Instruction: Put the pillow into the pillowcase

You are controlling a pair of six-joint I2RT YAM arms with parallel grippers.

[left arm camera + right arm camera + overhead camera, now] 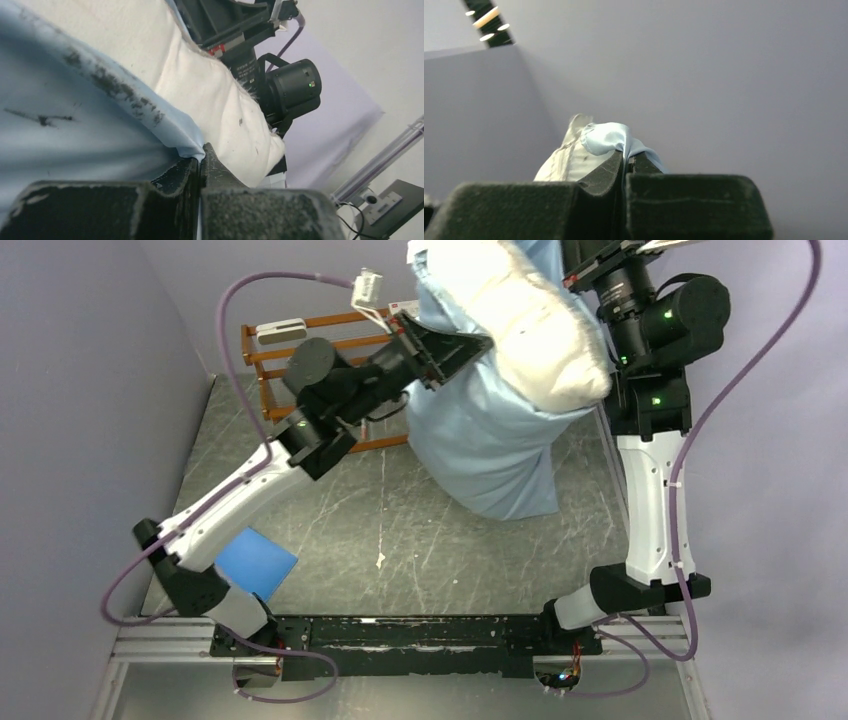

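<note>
The light-blue pillowcase hangs in the air between both arms, its lower end near the table. The white pillow sticks out of its top opening, partly inside. My left gripper is shut on the pillowcase's rim; in the left wrist view the blue hem is pinched between the jaws, with the pillow beside it. My right gripper is shut on a fold of the pillowcase, with the pillow just to its left. In the top view the right gripper's fingers are beyond the top edge.
A stiff bright-blue rectangle lies on the table by the left arm's base. An orange wooden rack stands at the back left. The grey scratched table is walled in on both sides.
</note>
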